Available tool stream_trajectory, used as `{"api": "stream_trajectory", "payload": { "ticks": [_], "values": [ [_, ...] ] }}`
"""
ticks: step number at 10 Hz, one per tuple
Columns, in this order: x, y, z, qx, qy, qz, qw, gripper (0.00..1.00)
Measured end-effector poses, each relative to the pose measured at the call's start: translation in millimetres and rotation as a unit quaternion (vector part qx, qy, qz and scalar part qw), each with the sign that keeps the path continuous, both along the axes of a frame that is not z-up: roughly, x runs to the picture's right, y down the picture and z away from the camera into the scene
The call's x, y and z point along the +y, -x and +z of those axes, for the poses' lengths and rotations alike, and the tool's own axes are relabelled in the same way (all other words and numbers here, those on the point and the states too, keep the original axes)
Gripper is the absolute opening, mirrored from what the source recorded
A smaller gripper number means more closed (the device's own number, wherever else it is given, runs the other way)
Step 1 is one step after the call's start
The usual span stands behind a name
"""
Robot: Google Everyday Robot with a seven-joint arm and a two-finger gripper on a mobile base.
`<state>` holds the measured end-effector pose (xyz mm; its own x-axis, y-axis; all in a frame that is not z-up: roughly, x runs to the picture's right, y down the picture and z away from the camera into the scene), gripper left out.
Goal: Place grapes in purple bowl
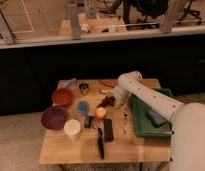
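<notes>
Camera view: the white arm's tool (116, 98) sits low over the wooden bench (71, 150), just beside the lumpy, dark reddish-purple bunch of grapes (107, 101). I cannot tell how wide the tool stands. The round dark purple bowl (54, 117) lies well apart from the grapes, beside a white cup (72, 128).

Setting: indoor office/lab-type workspace.
Evidence:
- light wooden table (61, 150), near centre, w/ green tray (141, 131) at its right edge.
- low dark wall (36, 70) behind, topped w/ glass partition on metal posts (73, 21).
- far side: second wooden table (96, 27); wheeled office chair (146, 7), far right; floor w/ painted lines (28, 15).
- speckled grey floor (16, 145), near left.
- white robot arm (151, 100); gripper (115, 100) over table's middle, just left of tray.
</notes>
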<state>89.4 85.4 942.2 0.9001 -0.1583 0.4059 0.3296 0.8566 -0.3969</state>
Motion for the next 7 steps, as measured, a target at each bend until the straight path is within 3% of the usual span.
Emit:
{"api": "stream_trajectory", "payload": {
  "ticks": [2, 4, 7],
  "values": [
    [-2.6, -2.0, -4.6, -0.001, 0.0, 0.003, 1.0, 0.2],
    [-12.7, -3.9, -22.7, -0.008, -0.011, 0.01, 0.9999, 0.02],
    [-44.2, -2.6, -74.0, -0.026, -0.043, 0.021, 0.9985, 0.0]
  ]
}}
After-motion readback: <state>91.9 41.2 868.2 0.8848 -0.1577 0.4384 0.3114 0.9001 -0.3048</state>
